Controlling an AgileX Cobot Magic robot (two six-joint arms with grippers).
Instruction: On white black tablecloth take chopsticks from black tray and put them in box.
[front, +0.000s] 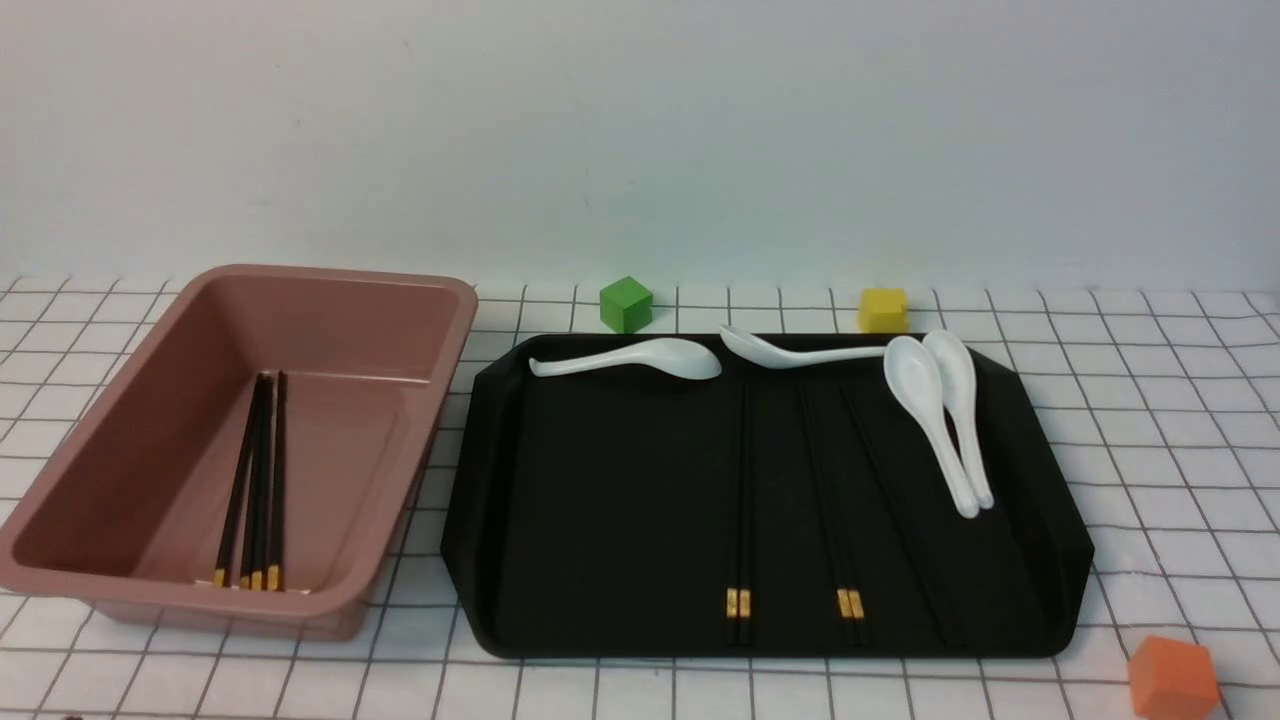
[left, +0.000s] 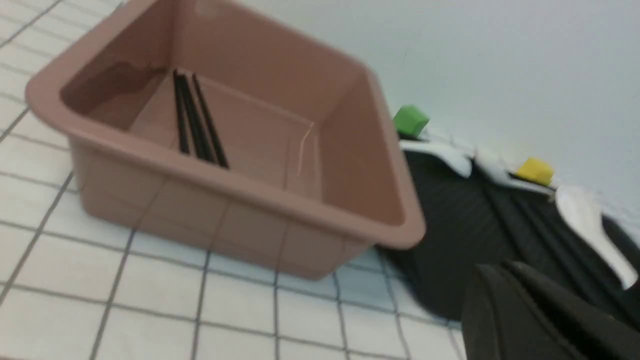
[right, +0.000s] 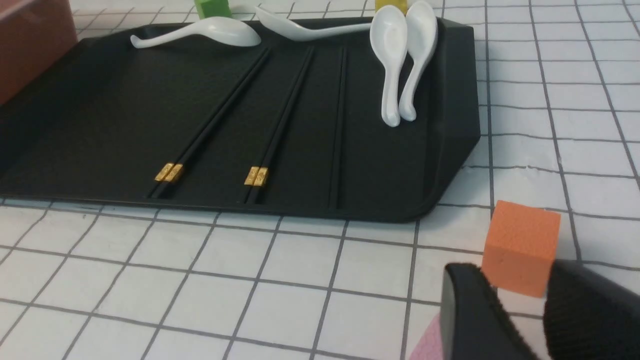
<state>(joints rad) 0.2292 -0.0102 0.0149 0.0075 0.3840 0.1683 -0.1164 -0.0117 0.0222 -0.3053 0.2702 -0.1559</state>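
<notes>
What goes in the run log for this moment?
box: chopsticks inside | black tray: more pairs left | left hand: shut, empty

- White spoons (front: 640, 360), qty 4: two lying sideways, two side by side.
- Green cube (front: 626, 304), far side.
- Yellow cube (front: 883, 309), far side.
- Orange cube (front: 1172, 678), near right.

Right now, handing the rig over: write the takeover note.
Left gripper: shut, empty, near the box.
Right gripper: open, empty, low over the tablecloth by the orange cube.
Done: two pairs of chopsticks lie in the box.
Left: three pairs on the black tray: left pair, middle pair, right pair with no gold band showing.
White spoons stay on the tray.
</notes>
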